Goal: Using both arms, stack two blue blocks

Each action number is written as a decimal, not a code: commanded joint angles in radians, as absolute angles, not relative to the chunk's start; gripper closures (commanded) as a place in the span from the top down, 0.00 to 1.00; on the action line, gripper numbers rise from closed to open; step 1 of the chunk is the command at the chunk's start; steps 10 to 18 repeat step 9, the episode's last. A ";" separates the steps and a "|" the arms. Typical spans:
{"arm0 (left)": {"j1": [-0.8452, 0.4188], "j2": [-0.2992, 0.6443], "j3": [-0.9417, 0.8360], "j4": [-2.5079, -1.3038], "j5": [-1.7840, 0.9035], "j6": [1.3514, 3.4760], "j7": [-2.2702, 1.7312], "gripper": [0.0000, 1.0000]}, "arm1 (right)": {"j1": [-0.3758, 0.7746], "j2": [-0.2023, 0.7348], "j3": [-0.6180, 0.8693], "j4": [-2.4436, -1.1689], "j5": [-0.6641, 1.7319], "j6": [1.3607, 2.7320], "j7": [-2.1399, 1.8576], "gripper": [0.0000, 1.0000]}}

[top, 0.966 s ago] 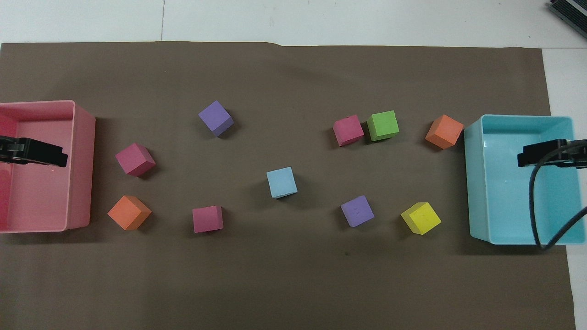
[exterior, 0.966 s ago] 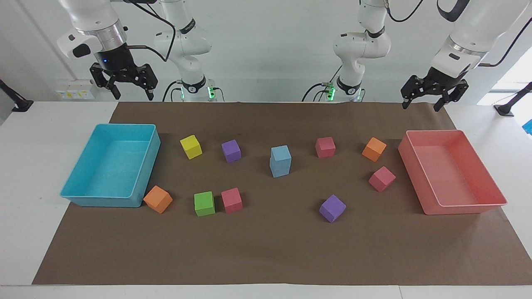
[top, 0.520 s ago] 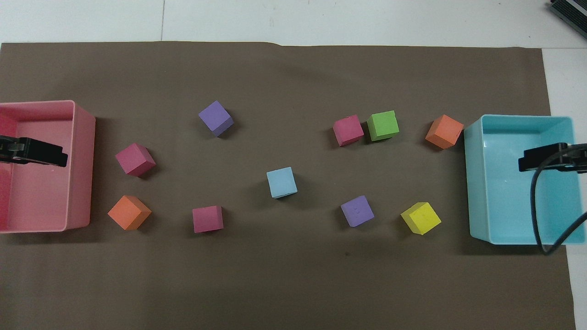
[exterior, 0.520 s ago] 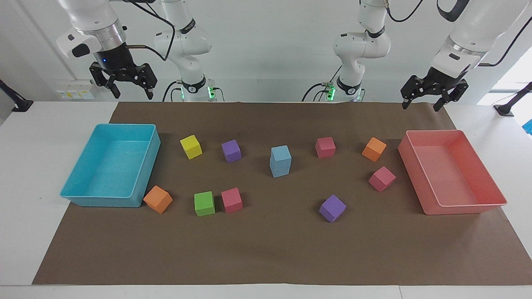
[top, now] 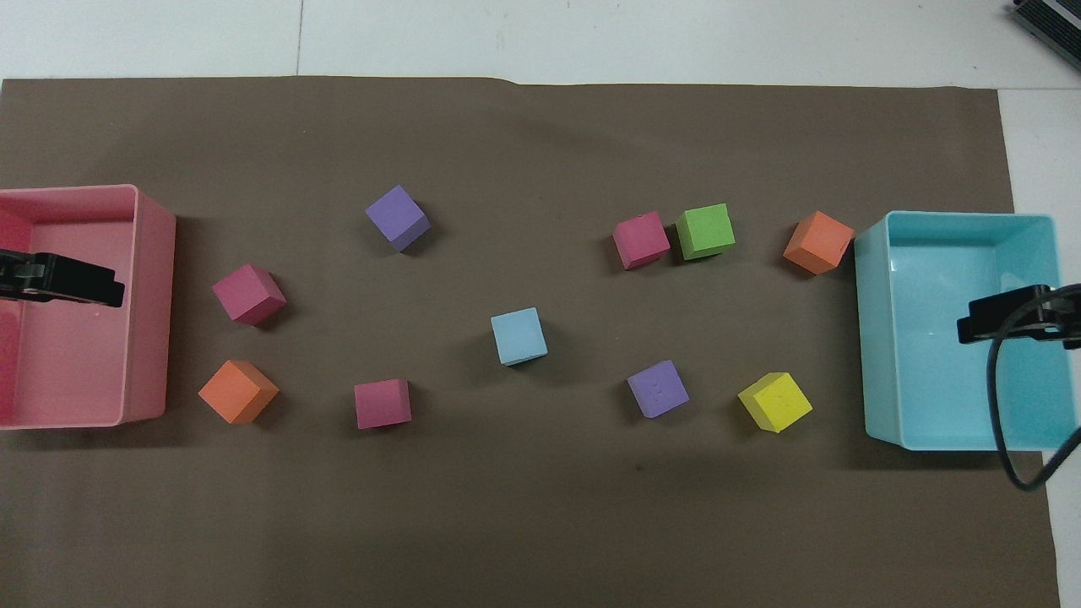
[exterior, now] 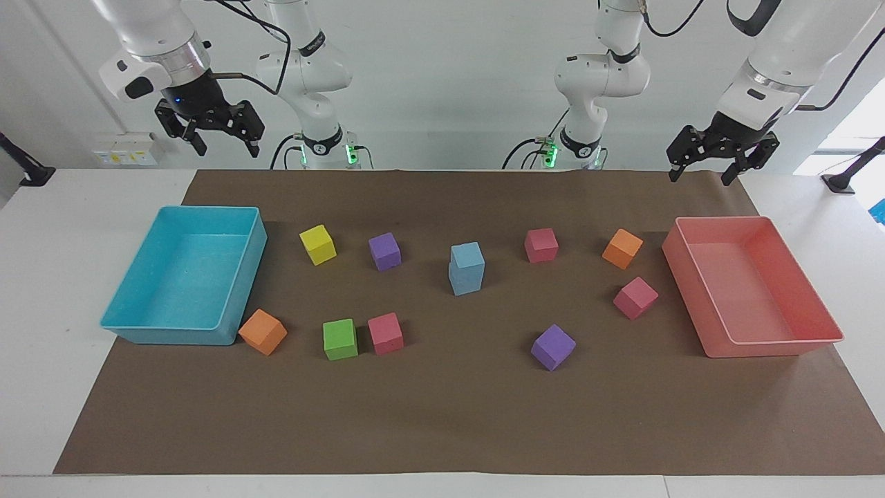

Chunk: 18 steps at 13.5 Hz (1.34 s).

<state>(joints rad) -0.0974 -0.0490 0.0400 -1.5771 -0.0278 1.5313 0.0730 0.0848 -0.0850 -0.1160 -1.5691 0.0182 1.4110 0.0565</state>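
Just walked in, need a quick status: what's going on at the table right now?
Neither arm is handling anything. The two blue blocks already sit stacked mid-mat, one on the other. The right gripper hangs open and empty above the cyan tray's end of the table, the left gripper open and empty above the pink tray's end. The other coloured cubes lie scattered on the mat, untouched.

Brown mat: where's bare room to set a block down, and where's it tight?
Free: the wide mat strip nearest the robots and the strip along its edge farthest from them. Also open between the purple cube and the pink cube. Tight: pink cube against green cube, and orange cube at the cyan tray.
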 commanded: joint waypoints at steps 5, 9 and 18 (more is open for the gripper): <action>-0.087 -0.075 0.031 -1.611 -0.023 1.549 0.061 1.00 | 0.074 -0.104 -0.114 -1.586 0.043 1.407 0.075 1.00; -0.087 -0.075 0.031 -1.611 -0.023 1.549 0.063 1.00 | 0.075 -0.100 -0.112 -1.586 0.040 1.450 0.077 1.00; -0.087 -0.075 0.031 -1.611 -0.023 1.549 0.063 1.00 | 0.075 -0.100 -0.112 -1.586 0.040 1.450 0.077 1.00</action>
